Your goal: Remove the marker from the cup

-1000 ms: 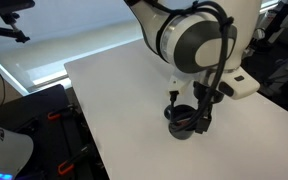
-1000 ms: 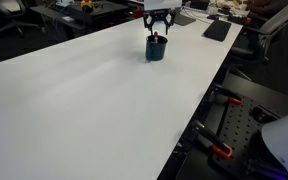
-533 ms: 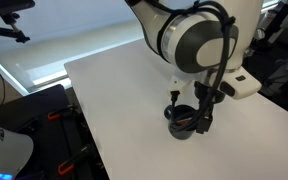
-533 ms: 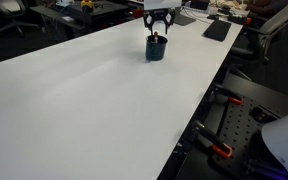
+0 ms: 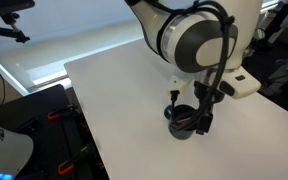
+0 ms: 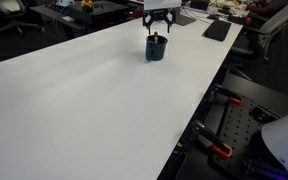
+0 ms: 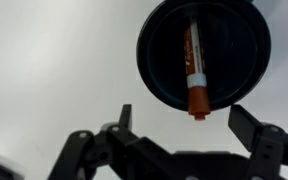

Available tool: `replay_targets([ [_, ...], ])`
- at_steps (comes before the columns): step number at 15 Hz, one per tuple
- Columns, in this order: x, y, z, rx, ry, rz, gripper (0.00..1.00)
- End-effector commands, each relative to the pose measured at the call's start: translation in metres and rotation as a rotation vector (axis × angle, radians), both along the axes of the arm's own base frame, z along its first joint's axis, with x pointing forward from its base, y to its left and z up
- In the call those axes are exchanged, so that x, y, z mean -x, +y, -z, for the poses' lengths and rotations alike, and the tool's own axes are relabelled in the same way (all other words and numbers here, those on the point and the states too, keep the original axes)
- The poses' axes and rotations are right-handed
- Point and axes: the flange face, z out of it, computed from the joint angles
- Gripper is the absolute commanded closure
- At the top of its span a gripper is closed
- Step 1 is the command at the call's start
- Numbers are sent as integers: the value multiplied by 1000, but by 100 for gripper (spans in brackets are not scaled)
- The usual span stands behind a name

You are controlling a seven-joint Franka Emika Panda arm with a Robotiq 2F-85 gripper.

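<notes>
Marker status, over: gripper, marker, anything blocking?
Gripper open, empty, above the cup. Marker in the cup, orange end poking over the rim, not gripped. Nothing blocking on the table.

Arm (image 5: 189, 40) angled down, jaws spread wide, empty.

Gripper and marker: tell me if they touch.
Apart. Wrist view: the open gripper has its fingers either side of the marker, table showing in both gaps.

The marker (image 7: 193, 70) lies in the cup (image 6: 155, 50), tip poking past the rim; the cup stands on the surface (image 6: 94, 100), jaws just above.
</notes>
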Motion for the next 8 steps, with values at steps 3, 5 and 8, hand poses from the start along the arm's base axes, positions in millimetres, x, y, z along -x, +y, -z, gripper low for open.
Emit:
replay_targets([
  [3,3,6,-4,-5,9,1,31],
  [5,2,7,-5,-3,7,1,30],
  [8,2,8,-6,-2,4,-1,40],
])
